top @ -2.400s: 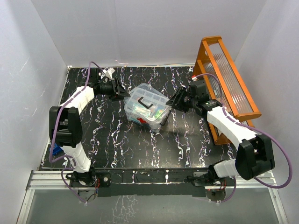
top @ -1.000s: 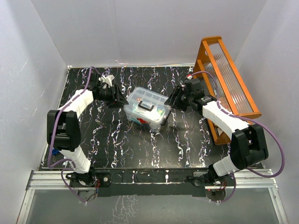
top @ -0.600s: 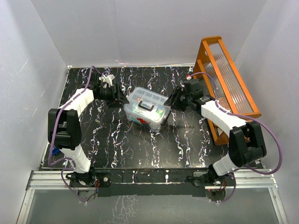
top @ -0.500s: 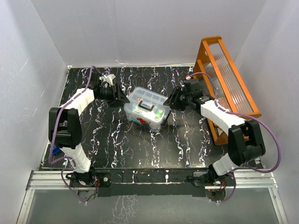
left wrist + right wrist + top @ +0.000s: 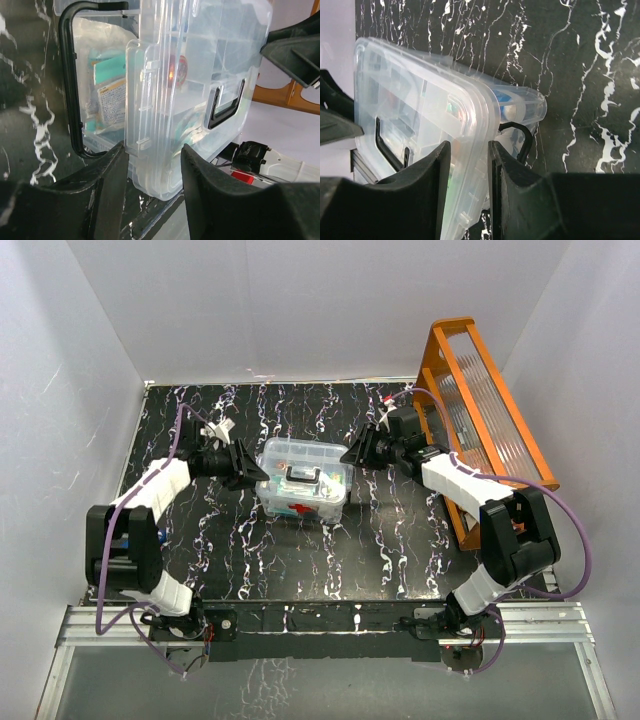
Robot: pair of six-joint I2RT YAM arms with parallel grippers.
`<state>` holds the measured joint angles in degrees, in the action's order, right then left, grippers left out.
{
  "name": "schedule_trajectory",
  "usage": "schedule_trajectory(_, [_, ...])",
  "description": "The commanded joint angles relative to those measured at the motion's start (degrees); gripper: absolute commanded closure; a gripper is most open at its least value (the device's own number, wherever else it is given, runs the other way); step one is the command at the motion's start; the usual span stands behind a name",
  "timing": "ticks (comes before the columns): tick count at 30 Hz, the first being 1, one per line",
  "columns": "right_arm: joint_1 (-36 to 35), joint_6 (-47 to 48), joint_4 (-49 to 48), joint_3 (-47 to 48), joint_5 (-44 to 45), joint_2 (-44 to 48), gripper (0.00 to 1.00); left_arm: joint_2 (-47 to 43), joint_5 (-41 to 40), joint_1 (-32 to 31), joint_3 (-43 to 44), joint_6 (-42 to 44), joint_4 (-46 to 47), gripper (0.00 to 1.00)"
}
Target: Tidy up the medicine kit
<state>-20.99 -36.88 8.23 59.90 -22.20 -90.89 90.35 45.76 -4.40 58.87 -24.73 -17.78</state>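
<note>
Here, the small clear plastic rectangular box with a red cross mark (image 5: 300, 506) sits at the ctr of the black marble-pattern table (image 5: 300, 570), w/ packets visible inside. Its matching clear lid with black handle (image 5: 300, 468) lies over the box. In the right wrist view the lid sits flush on the box rim at that end, so I read it as seated. The left gripper (image 5: 151, 150) has a finger on each side of the lid's left end, pressed onto it. The right gripper (image 5: 468, 147) pinches the lid's rim at the opposite end likewise. The tall orange rack w/ ribbed clear panels (image 5: 490, 420) stands well apart at the right wall.

Step in hand, as I judge it: turning and shifting the whole closed box w/ both arms. Taking the lid off later calls for an even, level raise from both ends. If one side leads, the lid may twist out of a pinch or drag the box along. Whether the side latches are free I cannot tell.
</note>
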Motion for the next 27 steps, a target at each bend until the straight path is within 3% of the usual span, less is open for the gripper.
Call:
schedule_trajectory(1, [-6.94,3.2,4.89,-0.33,-2.44,-2.92,0.71,-6.27,-6.6,-1.81,-7.34,2.45,-7.58,0.64])
schedule_trajectory(8, [-11.34,-0.77,3.7,-1.22,1.63,-2.04,0.71,-16.48,-15.79,-1.62,-11.83,3.22,-12.04,0.61])
schedule_trajectory(12, [-11.35,-1.95,4.0,-0.74,6.64,-0.39,0.71,-17.08,-19.92,-1.57,-8.48,4.47,-13.87,0.49])
schedule_trajectory(16, [-11.28,-1.75,5.28,2.13,9.63,1.3,0.64,-16.52,-22.07,-1.57,-2.66,5.59,-14.97,0.38])
schedule_trajectory(20, [-10.56,-2.18,5.73,4.83,10.68,2.89,0.54,-16.66,-23.94,-1.57,3.75,7.16,-14.76,0.33])
schedule_trajectory(27, [-9.61,-3.82,5.66,5.48,11.1,6.23,0.42,-18.21,-28.45,-1.57,7.63,10.13,-15.65,0.26])
